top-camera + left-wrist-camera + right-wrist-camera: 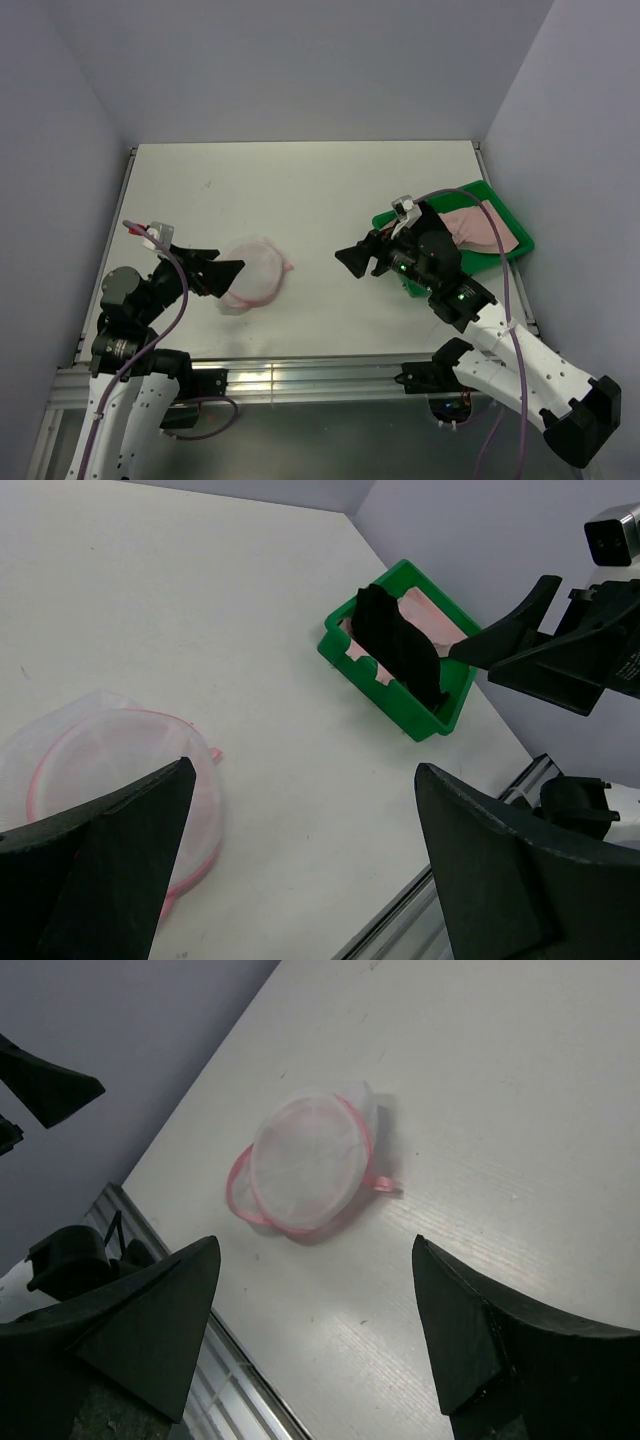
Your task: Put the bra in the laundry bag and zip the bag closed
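**Floppy bra lies in the tray; both pincers empty**

Nearest, the left pincer [222, 265] hangs with its jaws spread wide and empty, its tips just beside the laundry bag [255, 272] on the bag's left. The bag lies on the counter [300, 190]. It is light mesh and will likely slide or collapse if pushed, and its pink zipper rim looks like the firmest hold. Right of the bag, the right pincer [350, 262] also gapes, holding nothing. Farther right and back from the bag, the bra [480, 228] lies in the green tray [524, 240]. It is thin, soft and sure to drape, so pinch a bunched fold near its middle.
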`<state>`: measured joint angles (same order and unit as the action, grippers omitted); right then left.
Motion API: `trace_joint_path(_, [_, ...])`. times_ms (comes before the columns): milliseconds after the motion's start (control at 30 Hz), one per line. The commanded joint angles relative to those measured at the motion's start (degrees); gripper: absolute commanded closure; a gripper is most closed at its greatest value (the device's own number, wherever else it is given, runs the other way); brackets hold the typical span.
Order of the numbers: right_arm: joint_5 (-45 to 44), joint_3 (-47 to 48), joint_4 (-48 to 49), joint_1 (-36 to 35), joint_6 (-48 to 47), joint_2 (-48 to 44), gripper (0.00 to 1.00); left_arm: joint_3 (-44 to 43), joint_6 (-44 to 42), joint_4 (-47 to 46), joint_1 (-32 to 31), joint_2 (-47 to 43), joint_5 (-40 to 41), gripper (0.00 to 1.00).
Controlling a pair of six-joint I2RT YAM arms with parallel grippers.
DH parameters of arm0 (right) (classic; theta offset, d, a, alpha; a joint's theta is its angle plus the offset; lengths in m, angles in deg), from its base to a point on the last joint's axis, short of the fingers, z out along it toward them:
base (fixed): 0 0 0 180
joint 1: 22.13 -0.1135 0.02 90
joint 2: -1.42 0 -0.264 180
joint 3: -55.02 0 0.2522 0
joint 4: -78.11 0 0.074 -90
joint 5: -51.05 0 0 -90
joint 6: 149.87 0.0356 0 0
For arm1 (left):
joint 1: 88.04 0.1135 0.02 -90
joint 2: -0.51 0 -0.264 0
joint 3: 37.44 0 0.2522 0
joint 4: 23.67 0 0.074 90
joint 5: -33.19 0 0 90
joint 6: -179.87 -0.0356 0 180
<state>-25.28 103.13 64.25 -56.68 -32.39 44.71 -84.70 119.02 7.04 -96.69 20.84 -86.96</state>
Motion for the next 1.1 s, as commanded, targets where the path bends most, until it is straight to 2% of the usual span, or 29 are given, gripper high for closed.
trace_joint_path(0, [-2.33,3.44,0.54,-2.36,-0.50,0.48,0.16,-1.13,-1.28,-2.01,0.21,-0.83,0.00,0.01])
trace_joint_path(233, [-5.23,6.43,-0.17,-8.78,-1.12,5.92,0.18,-1.48,-0.67,-1.31,0.12,-1.80,2.72,0.01])
trace_joint_path(467, [-7.25,11.44,3.43,-15.81,-1.73,17.69,0.32,-1.92,-0.32,0.27,-0.06,-1.62,7.11,0.01])
trace_joint_path(533, [-7.61,14.06,4.49,-19.14,-2.17,23.90,0.44,-2.54,0.21,2.81,-0.06,-1.18,13.34,0.01])
trace_joint_path(600, [-7.43,17.92,4.49,-22.13,-2.87,29.02,0.51,-2.80,0.91,4.31,-0.14,-1.88,20.26,0.01])
trace_joint_path(633, [-7.34,19.77,3.97,-23.19,-3.75,34.35,0.57,-3.41,0.91,5.71,-0.14,-2.23,22.48,0.01])
trace_joint_path(733, [-9.01,26.37,2.21,-27.23,-5.24,43.86,0.62,-4.91,1.09,8.88,-0.14,-2.50,29.77,0.02])
trace_joint_path(867, [-12.08,33.58,1.16,-30.14,-7.62,53.99,0.62,-4.56,1.44,8.80,-1.02,-3.28,31.12,0.15])
trace_joint_path(933, [-13.40,37.71,-0.24,-30.67,-8.15,59.07,0.59,-4.91,1.44,9.06,-1.29,-2.94,32.16,0.17])
trace_joint_path(1067, [-15.95,41.32,-0.70,-31.11,-8.59,65.07,0.56,-4.91,1.53,9.42,-2.16,-2.84,32.35,0.28])
